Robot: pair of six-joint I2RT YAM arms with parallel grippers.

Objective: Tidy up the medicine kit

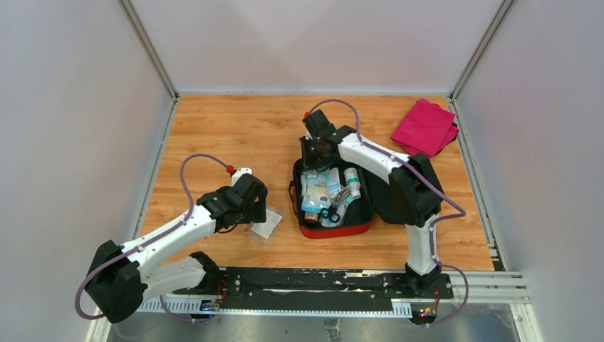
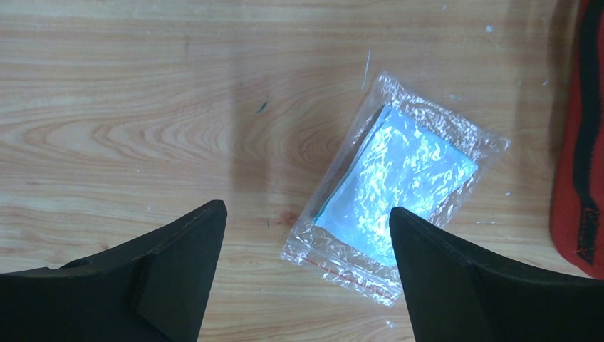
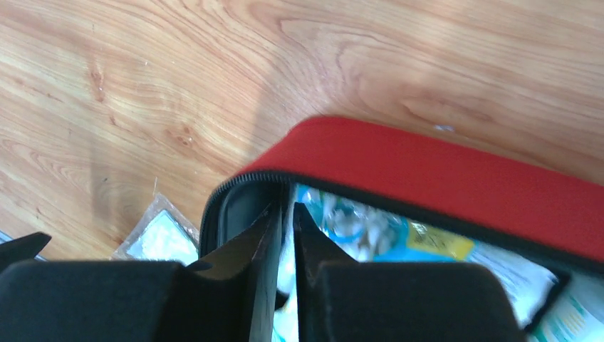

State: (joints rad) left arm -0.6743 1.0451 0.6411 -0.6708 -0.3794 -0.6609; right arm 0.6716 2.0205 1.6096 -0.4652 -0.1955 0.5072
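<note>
**Flat pouch outside the kit, both arms converging**

The kit (image 1: 335,229) lies open at the middle of the counter (image 1: 235,128), packed with packets, scissors (image 1: 329,212) and a bottle (image 1: 352,182). A clear pouch (image 2: 399,178) with a pale pad inside lies flat on the wood at the kit's 9 o'clock, just beside its red wall but apart from it. A cloth (image 1: 426,127) is seen well away at the kit's 1 o'clock.

The left end effector (image 2: 306,214) is held above the pouch with its fingers spread wide and nothing between them. The right end effector (image 3: 285,214) is pushed in at the kit's 11 o'clock corner, against the zip rim. Its fingers are drawn almost together, so only a slit is left. Nothing is clearly gripped there, and whether a thin packet edge is caught cannot be told.

Several failures are judged possible. The pouch is thin, slick and flush with the counter, so it may be slid along rather than lifted. If only loose film is pinched, it may be dropped. The soft case may be dragged or tipped if the right fingers snag the zip or lining. Because the kit is already occupied by the right arm, a collision may follow if the pouch is carried toward 3 o'clock too soon. The crowded contents may also be disturbed.
</note>
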